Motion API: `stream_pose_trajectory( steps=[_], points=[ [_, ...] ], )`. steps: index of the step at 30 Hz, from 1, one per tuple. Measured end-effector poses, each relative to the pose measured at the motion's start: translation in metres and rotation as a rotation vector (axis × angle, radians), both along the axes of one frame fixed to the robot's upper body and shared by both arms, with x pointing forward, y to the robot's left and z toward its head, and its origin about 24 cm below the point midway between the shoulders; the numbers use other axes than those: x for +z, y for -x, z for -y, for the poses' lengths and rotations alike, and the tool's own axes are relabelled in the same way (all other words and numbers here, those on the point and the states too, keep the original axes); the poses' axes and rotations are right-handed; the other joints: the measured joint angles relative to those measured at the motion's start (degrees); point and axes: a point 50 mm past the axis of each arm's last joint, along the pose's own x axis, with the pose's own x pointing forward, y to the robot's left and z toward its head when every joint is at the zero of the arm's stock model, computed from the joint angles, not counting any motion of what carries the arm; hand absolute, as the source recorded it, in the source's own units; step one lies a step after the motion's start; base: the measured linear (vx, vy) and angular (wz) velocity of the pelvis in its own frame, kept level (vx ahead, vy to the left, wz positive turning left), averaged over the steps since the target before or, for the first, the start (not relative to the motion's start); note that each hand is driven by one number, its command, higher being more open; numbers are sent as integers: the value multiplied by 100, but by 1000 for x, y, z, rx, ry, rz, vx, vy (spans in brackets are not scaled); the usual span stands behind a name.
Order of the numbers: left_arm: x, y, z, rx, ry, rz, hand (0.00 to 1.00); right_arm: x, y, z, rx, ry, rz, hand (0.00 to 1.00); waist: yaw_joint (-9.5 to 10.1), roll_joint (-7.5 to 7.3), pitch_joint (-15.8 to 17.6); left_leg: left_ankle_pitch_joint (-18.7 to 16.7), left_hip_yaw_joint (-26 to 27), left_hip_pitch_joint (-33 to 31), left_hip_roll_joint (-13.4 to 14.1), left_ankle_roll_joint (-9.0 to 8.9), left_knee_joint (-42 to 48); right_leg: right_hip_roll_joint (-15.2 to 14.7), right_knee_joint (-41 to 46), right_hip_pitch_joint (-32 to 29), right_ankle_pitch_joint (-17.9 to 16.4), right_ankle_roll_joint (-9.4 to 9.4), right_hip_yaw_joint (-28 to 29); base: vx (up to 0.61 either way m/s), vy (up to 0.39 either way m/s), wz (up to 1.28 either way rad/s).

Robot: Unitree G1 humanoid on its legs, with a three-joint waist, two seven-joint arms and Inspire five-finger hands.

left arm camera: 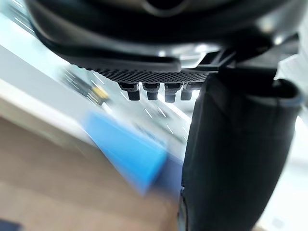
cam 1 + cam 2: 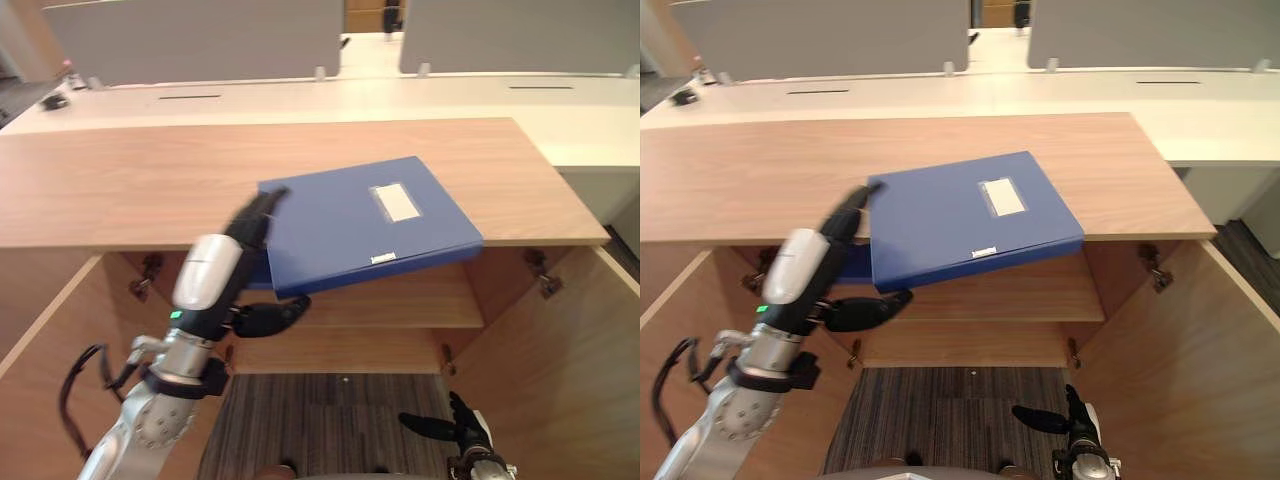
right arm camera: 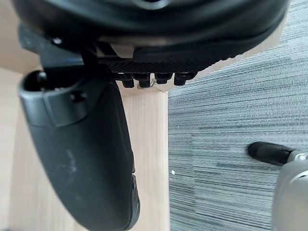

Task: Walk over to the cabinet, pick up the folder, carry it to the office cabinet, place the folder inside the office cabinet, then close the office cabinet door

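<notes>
While it lies slantwise on the wooden worktop [image 2: 120,180] of the cabinet, the blue folder [image 2: 370,220] overhangs the front edge with its near long side, and one corner points toward the robot's right.

Item, folder: flat, closed, with a pale rectangular label [image 2: 397,202] on its upper face. Its far part rests on the worktop. Its near part juts out above the open cabinet interior.

Item, left hand [image 2: 212,272]: raised at the folder's near left corner. The dark fingers [image 2: 255,215] lie across the top of the cover, and the thumb [image 2: 270,318] reaches in beneath the overhanging part, so the hand is open around that corner. In the left wrist view the folder shows as a blue blur past the fingertips.

Item, right hand [image 2: 462,425]: low, near the floor, well apart from the folder. Its fingers are straight and apart from the thumb, holding nothing.

Item, cabinet interior: one wooden shelf [image 2: 400,305] directly under the folder's overhang. The left door [image 2: 40,400] and the right door [image 2: 560,370] are both swung open toward the robot, with metal hinges showing at the inner corners.

Item, floor: grey striped carpet [image 2: 330,420] between the two doors.

Item, background: a long white desk [image 2: 400,95] runs behind the cabinet, with grey partition screens [image 2: 200,40] standing along its far side.
</notes>
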Motion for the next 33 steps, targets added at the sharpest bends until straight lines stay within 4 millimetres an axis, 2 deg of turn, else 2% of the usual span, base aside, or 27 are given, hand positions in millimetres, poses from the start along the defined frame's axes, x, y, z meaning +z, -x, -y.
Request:
stream_pose_trajectory(
  steps=[4, 5, 10, 17, 20, 25, 28, 31, 33],
  points=[
    [-2, -13, 1, 9, -75, 24, 100, -1, 9, 5, -13, 9, -22, 100, -51, -10, -3, -1, 115, 104, 8, 0, -84, 24, -7, -14, 1, -1, 119, 33, 5, -18],
    [-2, -15, 1, 13, -86, 31, 0, -2, 11, 5, -16, 9, -26, 100, -51, -20, -13, -1, 129, 108, 7, 0, -101, 25, -7, -24, 1, -1, 133, 9, 5, -6],
    [-5, -25, 2, 33, -139, 68, 0, -2, 12, 5, -17, 3, -28, 100, -63, -49, -67, 37, 177, 244, -35, 29, -272, 2, -31, -7, 14, -14, 175, -2, 7, -5],
    [12, -36, 3, 83, -89, 183, 0, -2, 12, 5, -18, 2, -26, 100, -89, -71, -199, 204, 192, 383, -156, 73, -647, -63, -250, 35, 119, 64, 189, 0, 4, -1],
    [12, -34, 4, 84, -55, 167, 0, -1, 9, 4, -18, -1, -12, 100, -88, -78, -199, 203, 232, 384, -183, 73, -665, -85, -265, 20, 131, 83, 240, 5, 14, -8],
    [14, -19, 12, 39, 124, 85, 0, 5, 0, -2, -48, -24, 46, 100, -78, -99, -191, 196, 294, 386, -182, 74, -677, -79, -264, -1, 137, 93, 311, 3, -9, -7],
    [18, -4, 17, -20, 293, 26, 0, 21, -18, -7, -97, -62, 174, 100, -93, -105, -186, 168, 352, 406, -176, 80, -668, -72, -251, -8, 139, 96, 364, -20, -19, -9],
    [30, 8, 20, -79, 525, 10, 0, 56, -40, -10, -173, -119, 404, 100, -99, -114, -178, 114, 396, 403, -176, 84, -612, -75, -248, -14, 143, 102, 410, -25, -11, -8],
    [37, 13, 19, -103, 669, 12, 0, 78, -47, -12, -214, -159, 537, 100, -104, -127, -170, 102, 422, 403, -175, 87, -602, -74, -248, -25, 146, 108, 434, -13, -14, -7]
  ],
)
